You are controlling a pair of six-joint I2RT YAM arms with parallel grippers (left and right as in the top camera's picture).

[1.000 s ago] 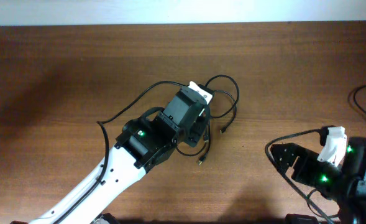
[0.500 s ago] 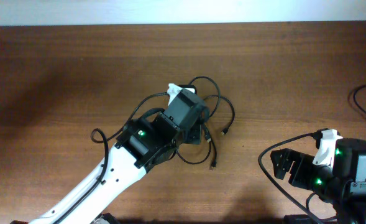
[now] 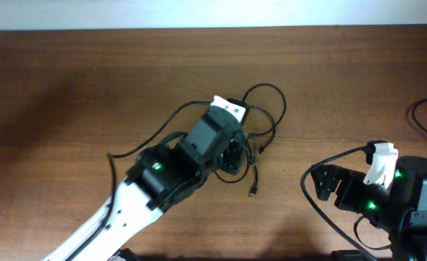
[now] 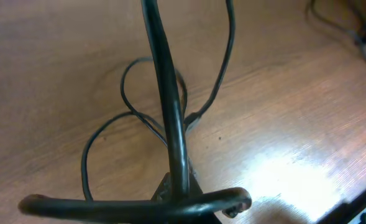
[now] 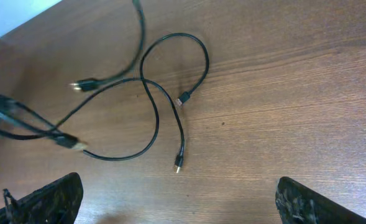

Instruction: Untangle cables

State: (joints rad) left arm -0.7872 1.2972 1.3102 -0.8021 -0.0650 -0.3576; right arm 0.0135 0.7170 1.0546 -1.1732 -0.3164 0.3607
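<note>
Two arms reach over the wooden table (image 3: 68,80), and I take the left hand (image 3: 227,110) as my marker. Out to the left of the left hand, the arm's own thin black camera cable hangs in the air beside the white arm.

The left hand itself sits over the heap of cables (image 3: 253,138), which lies under it and spills just to its right. In its wrist view no fingers show at the sides. One strand (image 4: 170,106) rises straight up the middle, close to the lens and clear of the wood, so the hand looks pinched closed on it. Another piece lies across the bottom of that view and ends in a small plug (image 4: 237,202). Slack loops rest on the table beneath.

Just right of the left hand a rounded loop bulges outward. A loose end (image 3: 253,194) with a yellowish tip lies near it, toward the front edge.

Well to the right of the left hand, and nearer the front edge, the right hand (image 3: 328,185) faces the heap but stays apart from it. Its wrist view shows two dark fingers (image 5: 52,196) spread wide at the bottom corners with only bare wood between them, so it is open and empty. Ahead of it, crossed loops and several plug ends lie flat on the wood.

Farthest right of the left hand, a thicker black wire (image 3: 420,109) curls at the table's edge.
</note>
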